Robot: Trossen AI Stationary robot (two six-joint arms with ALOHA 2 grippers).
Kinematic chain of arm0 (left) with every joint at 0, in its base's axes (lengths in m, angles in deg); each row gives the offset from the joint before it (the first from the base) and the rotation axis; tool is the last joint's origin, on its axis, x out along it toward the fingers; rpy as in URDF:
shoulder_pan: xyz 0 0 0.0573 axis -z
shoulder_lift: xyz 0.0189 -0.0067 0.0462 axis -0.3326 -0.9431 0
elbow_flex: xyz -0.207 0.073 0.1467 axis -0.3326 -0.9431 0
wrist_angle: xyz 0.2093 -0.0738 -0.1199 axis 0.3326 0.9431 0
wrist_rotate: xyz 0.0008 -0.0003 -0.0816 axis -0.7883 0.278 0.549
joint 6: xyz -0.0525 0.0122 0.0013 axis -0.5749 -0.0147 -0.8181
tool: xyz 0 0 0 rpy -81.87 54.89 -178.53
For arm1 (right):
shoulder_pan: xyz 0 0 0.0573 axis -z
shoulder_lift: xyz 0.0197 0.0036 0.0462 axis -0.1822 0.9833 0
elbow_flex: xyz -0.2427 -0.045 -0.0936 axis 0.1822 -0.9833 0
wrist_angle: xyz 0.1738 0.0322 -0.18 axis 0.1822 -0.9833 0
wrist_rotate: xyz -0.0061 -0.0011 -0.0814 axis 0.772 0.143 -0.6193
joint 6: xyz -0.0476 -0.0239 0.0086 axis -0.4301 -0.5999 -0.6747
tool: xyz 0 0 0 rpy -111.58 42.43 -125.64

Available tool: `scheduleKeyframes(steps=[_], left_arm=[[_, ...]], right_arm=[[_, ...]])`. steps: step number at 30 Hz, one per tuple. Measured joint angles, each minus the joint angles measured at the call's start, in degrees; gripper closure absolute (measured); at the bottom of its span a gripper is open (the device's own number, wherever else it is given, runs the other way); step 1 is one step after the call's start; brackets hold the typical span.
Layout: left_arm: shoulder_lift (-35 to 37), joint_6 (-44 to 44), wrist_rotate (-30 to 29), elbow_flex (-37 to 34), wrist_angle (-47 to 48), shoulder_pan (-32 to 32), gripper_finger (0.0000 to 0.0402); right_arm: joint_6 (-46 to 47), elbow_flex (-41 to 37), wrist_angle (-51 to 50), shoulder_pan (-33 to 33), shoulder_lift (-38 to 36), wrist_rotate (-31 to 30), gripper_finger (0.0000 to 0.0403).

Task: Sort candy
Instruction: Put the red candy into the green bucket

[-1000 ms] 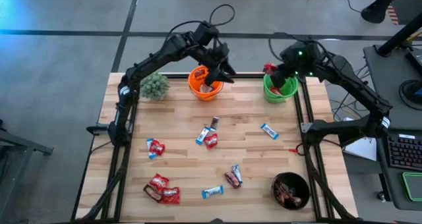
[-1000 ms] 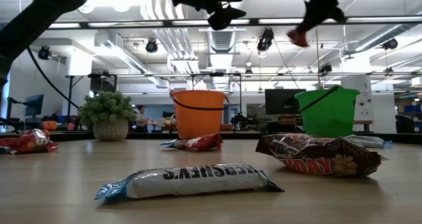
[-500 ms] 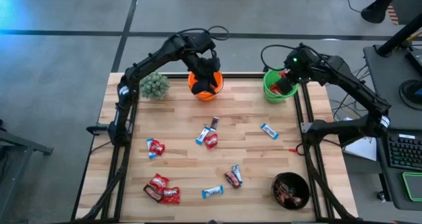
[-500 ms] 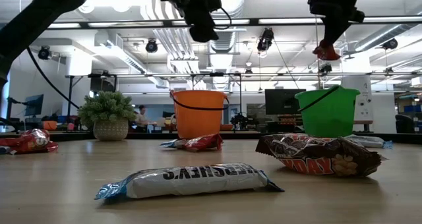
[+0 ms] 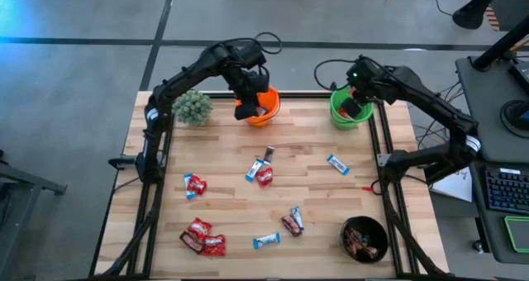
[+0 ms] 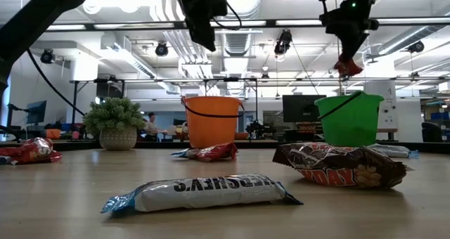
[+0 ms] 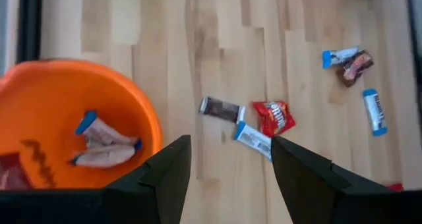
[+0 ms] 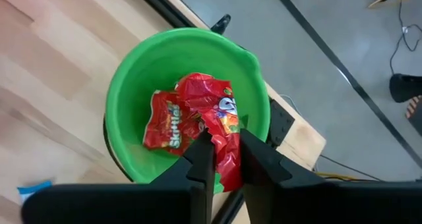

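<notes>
Right gripper [image 8: 221, 159] now over green bucket [image 8: 125, 85], pinching red packet [image 8: 221, 128] | left gripper [image 7: 231, 165] open, empty | table candy [image 5: 264, 175] remains (most unsorted)

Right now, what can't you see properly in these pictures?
- Inside the green bucket, low view: its wall hides the candy.
- Inside the orange bucket, high view: the left gripper covers most of it.
- Black bowl, high view: its wrappers are too small to read.
- Red packet, right wrist view: its lower end is hidden between the right gripper fingers.
</notes>
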Motion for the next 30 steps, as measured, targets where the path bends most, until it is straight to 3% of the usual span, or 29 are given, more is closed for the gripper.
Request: scheduleKeyframes(steps=[13,19,23,30], left_arm=[[0.8,-1.9,-3.0,0.0,1.9,0.0,0.0210],[0.8,-1.9,-4.1,0.0,1.9,0.0,0.0210],[0.8,-1.9,-4.1,0.0,1.9,0.0,0.0210],[0.8,-1.9,-4.1,0.0,1.9,0.0,0.0210]], right_arm=[[-1.3,0.0,-0.1,0.0,1.9,0.6,0.0349],[-1.6,0.0,-0.1,0.6,2.8,3.9,0.0349],[1.9,0.0,0.3,0.6,3.0,-1.1,0.0349],[-1.3,0.0,0.3,0.6,2.9,-1.5,0.0349]])
